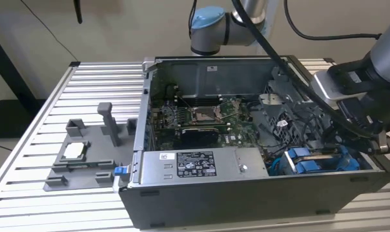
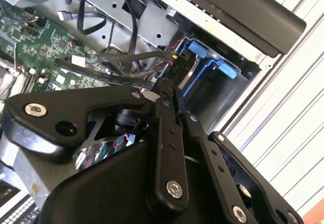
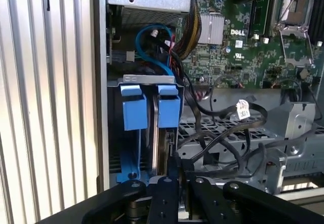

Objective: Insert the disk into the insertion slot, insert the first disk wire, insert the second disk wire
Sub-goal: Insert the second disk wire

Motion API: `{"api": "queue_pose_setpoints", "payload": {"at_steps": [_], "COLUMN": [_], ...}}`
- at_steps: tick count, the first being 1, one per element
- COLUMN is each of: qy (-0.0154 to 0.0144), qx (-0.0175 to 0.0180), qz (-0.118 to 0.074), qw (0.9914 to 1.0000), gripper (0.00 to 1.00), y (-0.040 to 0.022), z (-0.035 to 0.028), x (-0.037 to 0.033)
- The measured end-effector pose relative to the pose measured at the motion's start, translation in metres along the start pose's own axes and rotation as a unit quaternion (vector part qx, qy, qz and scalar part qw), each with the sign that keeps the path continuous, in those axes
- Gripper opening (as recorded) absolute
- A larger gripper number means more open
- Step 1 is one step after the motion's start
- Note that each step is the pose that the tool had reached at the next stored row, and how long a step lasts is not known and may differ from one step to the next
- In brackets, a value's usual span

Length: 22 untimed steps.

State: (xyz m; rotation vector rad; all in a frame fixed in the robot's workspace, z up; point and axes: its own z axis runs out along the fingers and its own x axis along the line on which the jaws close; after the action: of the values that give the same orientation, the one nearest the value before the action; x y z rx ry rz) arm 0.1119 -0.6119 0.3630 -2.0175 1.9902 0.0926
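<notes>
1. I am down inside the open computer case (image 1: 247, 205), low on the exterior view's right, because that corner is where the slot sits.
2. The disk (image 3: 156, 138) stands on edge inside the slot (image 3: 147, 78), with its blue tabs (image 3: 134, 106) at the open end. It looks pushed home to me, so I judge the first step done.
3. My gripper (image 2: 164, 88) sits close against the disk's blue frame, on the side where the cables come in. My fingers (image 2: 163, 117) are drawn narrow, almost together. Something thin is probably pinched between them.
4. A small black plug (image 2: 174, 68) with a red mark lies just beyond my tips, near the blue frame. I judge I am this narrow because the gap between frame and cables is tight and a plug is a thin thing to grasp.
5. Loose black cables (image 3: 228, 133) loop over the metal floor beside the slot, and one ends in a white-tagged plug (image 3: 243, 110). That plug lies apart from the disk, so some of the wiring seems not yet joined.
6. The green board (image 1: 202, 113) and the grey power box (image 1: 195, 164) lie towards the exterior view's left, apart from me. The case rests on a slatted table (image 1: 98, 82).
</notes>
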Motion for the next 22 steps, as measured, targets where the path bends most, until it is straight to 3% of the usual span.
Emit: {"api": "queue_pose_setpoints", "payload": {"at_steps": [6,9,11,13,17,19,22], "qy": [-0.0014,-0.0021,-0.0025,-0.0031,-0.0034,-0.0033,-0.0033], "qx": [-0.0138,-0.019,-0.022,-0.0227,-0.0227,-0.0227,-0.0228], "qz": [-0.006,-0.008,-0.01,-0.01,-0.01,-0.01,-0.01], "qw": [0.99989,0.99978,0.9997,0.99969,0.99969,0.99969,0.99968], "gripper": [0.17,0.3,0.3,0.3,0.3,0.3,0.3], "y": [-0.0015,-0.0005,-0.0005,0.0014,0.0142,0.018,0.0187], "z": [-0.01,-0.0129,-0.017,-0.0217,-0.0233,-0.0223,-0.0189], "x": [-0.0075,-0.009,-0.0107,-0.0123,-0.0161,-0.0226,-0.035]}}
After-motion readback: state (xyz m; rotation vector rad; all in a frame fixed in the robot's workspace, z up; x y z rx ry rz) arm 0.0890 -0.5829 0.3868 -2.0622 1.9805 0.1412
